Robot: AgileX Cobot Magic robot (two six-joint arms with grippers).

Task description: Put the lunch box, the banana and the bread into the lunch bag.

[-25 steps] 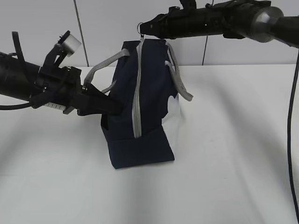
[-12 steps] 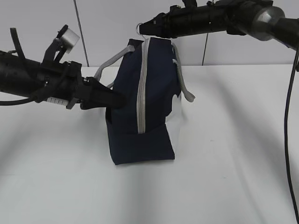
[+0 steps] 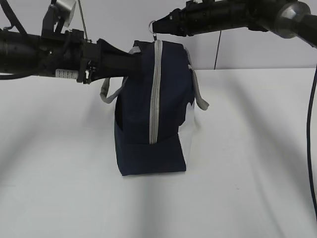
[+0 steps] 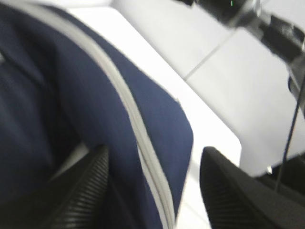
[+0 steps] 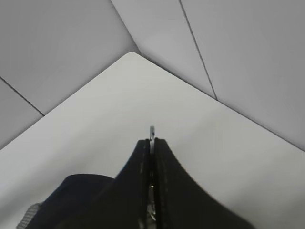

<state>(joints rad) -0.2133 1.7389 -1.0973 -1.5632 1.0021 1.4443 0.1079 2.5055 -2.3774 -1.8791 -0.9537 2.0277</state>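
Observation:
The navy lunch bag (image 3: 153, 114) stands on end on the white table, with its grey zipper (image 3: 154, 94) running down the side that faces the exterior view. My right gripper (image 3: 157, 26) is shut on the metal ring pull (image 3: 152, 25) at the bag's top; the ring's tip pokes out between the closed fingers in the right wrist view (image 5: 151, 130). My left gripper (image 3: 130, 58) is open at the bag's upper left. In the left wrist view the bag's fabric (image 4: 71, 95) and zipper (image 4: 128, 109) lie between its spread fingers (image 4: 81, 186). The lunch box, banana and bread are out of view.
Grey strap handles hang on both sides of the bag (image 3: 199, 96). The white table (image 3: 247, 173) spreads all round, with a panelled wall (image 3: 114, 25) behind. A black cable (image 3: 312, 148) hangs at the far right.
My left gripper has risen from the bag's middle left side to its upper left corner. The bag now stands more upright. The right gripper still holds the ring pull.

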